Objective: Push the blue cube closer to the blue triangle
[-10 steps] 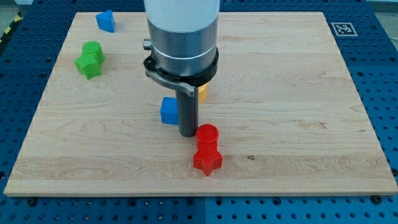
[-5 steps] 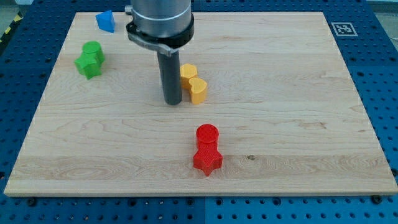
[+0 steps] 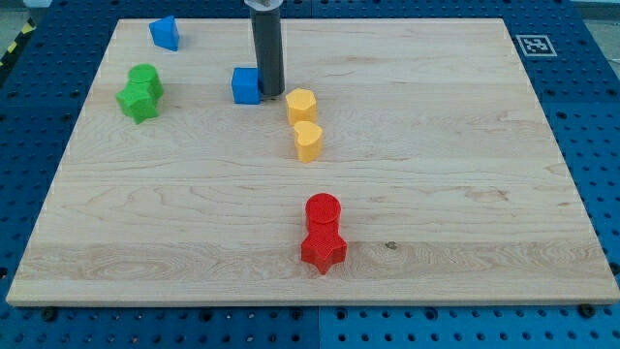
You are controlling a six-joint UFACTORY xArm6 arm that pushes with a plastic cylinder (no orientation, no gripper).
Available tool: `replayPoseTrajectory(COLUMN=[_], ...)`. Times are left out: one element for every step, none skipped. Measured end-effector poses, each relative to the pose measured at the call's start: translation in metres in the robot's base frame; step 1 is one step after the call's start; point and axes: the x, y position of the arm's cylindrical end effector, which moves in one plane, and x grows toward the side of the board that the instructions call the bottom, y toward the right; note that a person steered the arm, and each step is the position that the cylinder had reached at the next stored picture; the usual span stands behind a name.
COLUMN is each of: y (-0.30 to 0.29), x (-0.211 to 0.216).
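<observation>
The blue cube [image 3: 246, 85] sits on the wooden board at the upper middle-left. My tip [image 3: 270, 93] stands right against the cube's right side, touching or nearly touching it. The blue triangle [image 3: 164, 33] lies near the board's top left corner, up and to the left of the cube, well apart from it. The rod rises out of the view's top.
Two green blocks [image 3: 139, 92] sit together at the left. Two yellow blocks [image 3: 304, 122] lie just right and below my tip. A red cylinder [image 3: 322, 209] and a red star [image 3: 323, 250] sit at the lower middle. A marker tag [image 3: 534, 44] is at the board's top right.
My tip has moved up the view and slightly left. The blue cube has moved up the board with it, from the middle towards the blue triangle. The yellow hexagon has shifted slightly up and to the right. Other blocks stayed put.
</observation>
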Motion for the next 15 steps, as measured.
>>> replayPoseTrajectory(y=[0.000,-0.010,-0.031,-0.045,-0.047,-0.054,-0.054,-0.046,-0.061,-0.089,-0.092,-0.092,-0.092,-0.092,-0.076], x=[0.016,0.016,0.015,0.010,-0.013,-0.030,-0.030,-0.014,-0.008,-0.009,-0.012,-0.028,-0.048,-0.060,-0.059])
